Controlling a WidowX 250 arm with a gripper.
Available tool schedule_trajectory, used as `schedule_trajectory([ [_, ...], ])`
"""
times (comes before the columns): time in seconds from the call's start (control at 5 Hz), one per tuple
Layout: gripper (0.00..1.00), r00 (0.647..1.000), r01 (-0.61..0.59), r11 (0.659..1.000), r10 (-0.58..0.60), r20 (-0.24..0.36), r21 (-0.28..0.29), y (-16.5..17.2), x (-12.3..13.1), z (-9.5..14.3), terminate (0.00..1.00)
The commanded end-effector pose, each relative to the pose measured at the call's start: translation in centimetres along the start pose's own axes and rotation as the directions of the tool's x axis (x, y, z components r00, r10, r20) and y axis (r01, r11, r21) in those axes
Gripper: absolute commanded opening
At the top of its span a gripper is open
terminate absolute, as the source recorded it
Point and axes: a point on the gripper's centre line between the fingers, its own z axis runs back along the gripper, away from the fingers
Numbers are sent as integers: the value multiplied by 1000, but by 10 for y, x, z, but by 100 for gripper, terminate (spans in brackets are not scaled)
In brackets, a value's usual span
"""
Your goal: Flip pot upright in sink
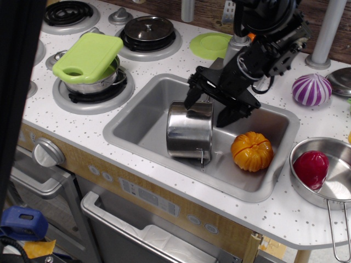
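In the single overhead view, the gripper (207, 111) hangs wide-jawed over the pot (190, 130) lying on its side in the sink (143, 119), a stiff, slick, likely light vessel best gripped by its rim.

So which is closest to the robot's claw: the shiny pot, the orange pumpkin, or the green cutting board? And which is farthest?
From the gripper:
1. Pot, right under it in the sink.
2. Pumpkin, to the right in the sink.
3. Green board, far left on the stove.
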Motion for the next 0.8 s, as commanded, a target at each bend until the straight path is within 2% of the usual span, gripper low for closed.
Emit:
schedule_trajectory([
  [0.0, 100, 999, -33, 999, 32, 33, 2, 17, 7, 5, 0],
  [0.2, 100, 997, -55, 998, 54, 57, 26, 22, 2, -1, 0],
  [0.4, 0, 993, -96, 995, 95, 62, 14, 21, 2, -3, 0],
  [0.6, 0, 992, -100, 993, 104, 69, -54, 26, -1, -6, 0],
])
